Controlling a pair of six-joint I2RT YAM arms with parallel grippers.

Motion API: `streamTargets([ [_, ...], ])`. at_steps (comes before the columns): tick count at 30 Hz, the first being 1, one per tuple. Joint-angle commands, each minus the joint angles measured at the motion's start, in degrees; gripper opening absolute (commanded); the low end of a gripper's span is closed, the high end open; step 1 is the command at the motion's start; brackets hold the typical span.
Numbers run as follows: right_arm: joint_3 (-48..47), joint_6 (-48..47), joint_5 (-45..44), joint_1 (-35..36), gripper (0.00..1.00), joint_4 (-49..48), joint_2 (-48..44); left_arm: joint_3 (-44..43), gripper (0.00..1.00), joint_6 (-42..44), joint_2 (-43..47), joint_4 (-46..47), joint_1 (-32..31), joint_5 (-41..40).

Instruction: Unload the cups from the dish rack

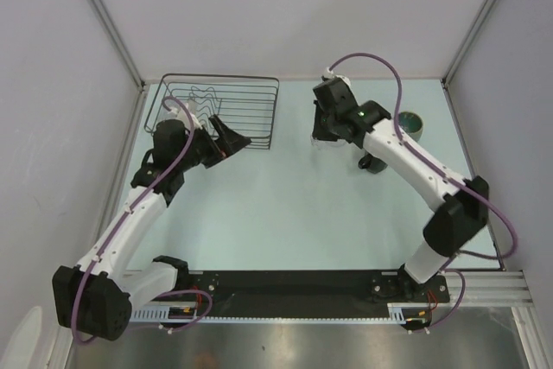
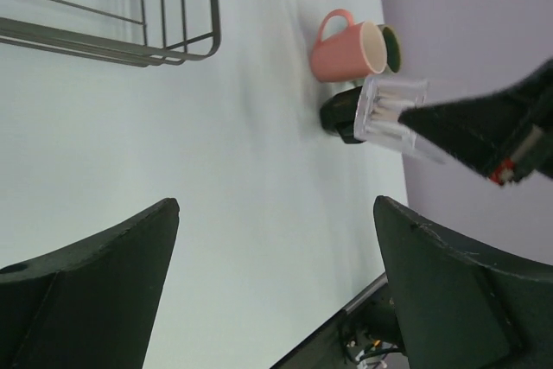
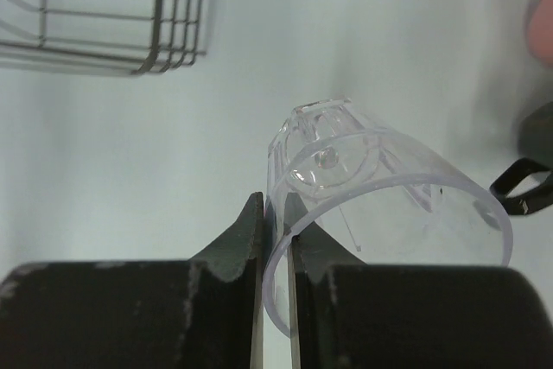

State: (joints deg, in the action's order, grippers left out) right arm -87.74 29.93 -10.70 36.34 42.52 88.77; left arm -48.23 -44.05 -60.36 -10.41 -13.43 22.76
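**A:** Where do we stand?

**B:** The table (image 1: 285,213) carries everything but the glass. The rack (image 1: 216,110) sits at its far left, and from above we see no cup in it.

**A:** And our hands?

**B:** Our left hand (image 2: 276,213) hangs wide open near the rack's front edge and holds nothing. Our right hand (image 3: 275,213) is pinched tight on the wall of the glass (image 3: 380,187), one finger inside the rim and one outside.

**A:** So where is the glass?

**B:** Right of the rack and well apart from it, just beside the black mug (image 2: 339,114). The pink cup (image 2: 346,47) and green cup (image 2: 393,47) are near, behind the mug. The glass's base does not touch the table.

**A:** Then we judge this the last step, setting the glass down.

**B:** Agreed. Next we need to lower it until the base sits flat and spread the fingers. Then we lift straight off, so the inner finger does not tip it into the mug.
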Motion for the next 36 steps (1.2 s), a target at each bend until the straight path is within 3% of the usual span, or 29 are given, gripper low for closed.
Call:
streamTargets([
  [1,-12.52,-1.72,-9.07,-1.62,0.00,7.22,11.47,-1.17,0.99,4.58,2.78,-4.87,-0.37,-4.12],
  [7,-30.25,-1.54,-8.20,-5.22,0.00,13.19,26.17,-1.08,0.99,5.82,4.19,-8.83,-0.54,-5.27],
  [14,-42.57,-0.23,-3.28,-8.73,0.00,16.97,39.01,1.38,0.99,6.08,4.99,-9.98,-0.54,-5.81],
  [25,-49.45,0.04,1.38,-6.90,0.00,17.77,48.33,1.56,0.99,6.61,1.48,-9.89,-0.63,-5.28],
  [36,-49.45,-1.19,-2.74,-5.40,0.00,19.26,50.01,2.00,0.99,7.05,-0.02,-9.80,-0.72,-5.27],
])
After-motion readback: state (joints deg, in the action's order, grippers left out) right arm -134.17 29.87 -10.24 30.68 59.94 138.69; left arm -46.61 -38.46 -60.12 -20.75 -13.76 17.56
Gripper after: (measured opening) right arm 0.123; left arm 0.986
